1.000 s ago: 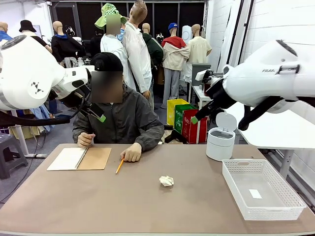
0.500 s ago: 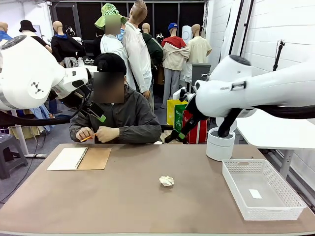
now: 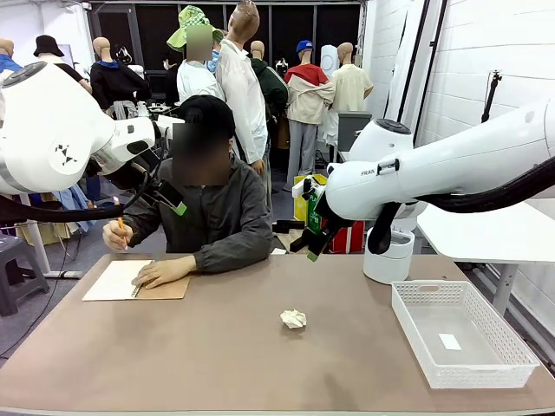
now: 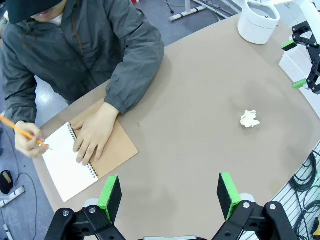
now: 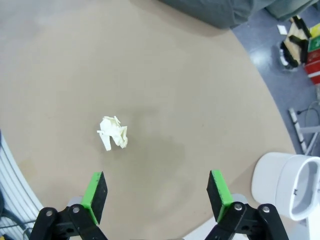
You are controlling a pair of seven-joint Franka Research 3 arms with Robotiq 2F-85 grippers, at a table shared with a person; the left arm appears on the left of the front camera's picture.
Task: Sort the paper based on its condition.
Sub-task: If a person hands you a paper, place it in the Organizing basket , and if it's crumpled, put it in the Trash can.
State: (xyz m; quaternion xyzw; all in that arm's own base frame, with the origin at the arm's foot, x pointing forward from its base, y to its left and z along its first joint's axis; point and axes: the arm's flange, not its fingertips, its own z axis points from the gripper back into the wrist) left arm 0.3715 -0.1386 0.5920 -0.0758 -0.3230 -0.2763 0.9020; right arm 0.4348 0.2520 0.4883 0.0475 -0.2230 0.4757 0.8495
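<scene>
Both my claws are off the table. The left gripper (image 4: 169, 196) hangs high on the left side with its green pads (image 4: 109, 198) wide apart and nothing between them. Its camera looks down on the person's end of the table (image 3: 217, 364).

The right gripper (image 5: 156, 195) is stretched out over the far middle of the table, between the person and the white bin (image 3: 388, 256). Its jaws are also fully apart and empty. From its wrist I look almost straight down at the tabletop.

The paper (image 3: 293, 319) is a small crumpled white ball. It lies alone on the bare brown surface near the middle, well apart from everything else. In the right wrist view it sits beyond the fingers, nearer the left pad than the right one. No claw touches it.

The white basket (image 3: 408, 322) stands at the right edge, with only a small white slip on its bottom. The bin is behind it, with its lid up.

At the far left the person bends over an open notebook (image 4: 70, 172). One hand (image 4: 92, 137) lies flat on it and the other hand (image 4: 26, 144) holds a pencil (image 4: 17, 129) at the page.
</scene>
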